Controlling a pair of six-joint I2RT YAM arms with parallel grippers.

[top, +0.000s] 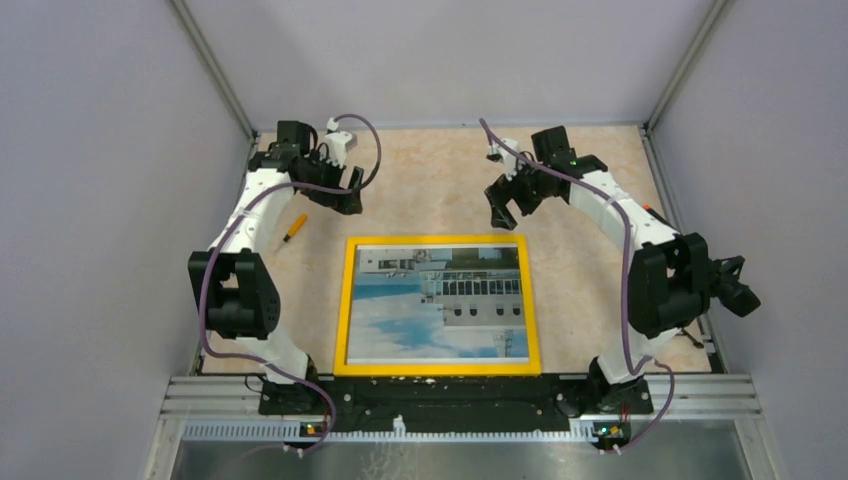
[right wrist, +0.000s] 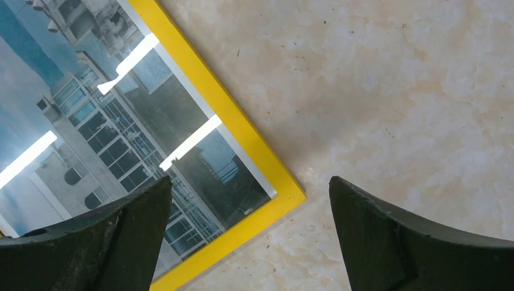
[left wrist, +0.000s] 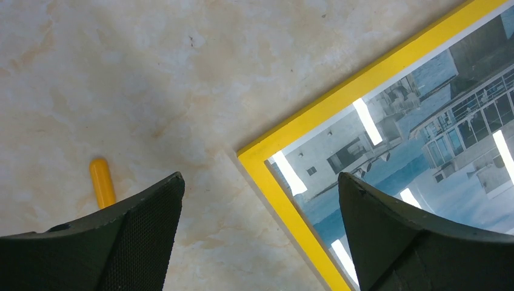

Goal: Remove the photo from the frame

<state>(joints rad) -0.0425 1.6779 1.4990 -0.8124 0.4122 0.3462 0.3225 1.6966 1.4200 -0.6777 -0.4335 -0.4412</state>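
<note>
Left gripper (left wrist: 260, 179) and right gripper (right wrist: 250, 180) agape, empty, over frame (left wrist: 303, 124) corners; glare stripes (right wrist: 191, 142) on photo (left wrist: 424, 121) only in wrist views

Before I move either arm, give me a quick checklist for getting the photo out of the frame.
1. Frame flat on the table, yellow front up: ok.
2. Photo inside the frame: ok, not yet out.
3. Left gripper open, near the frame's far left corner: ok.
4. Right gripper open, near the far right corner: ok.
5. Small yellow stick apart from the frame: ok.
6. Back panel fastenings: cannot tell, the back faces down.
</note>
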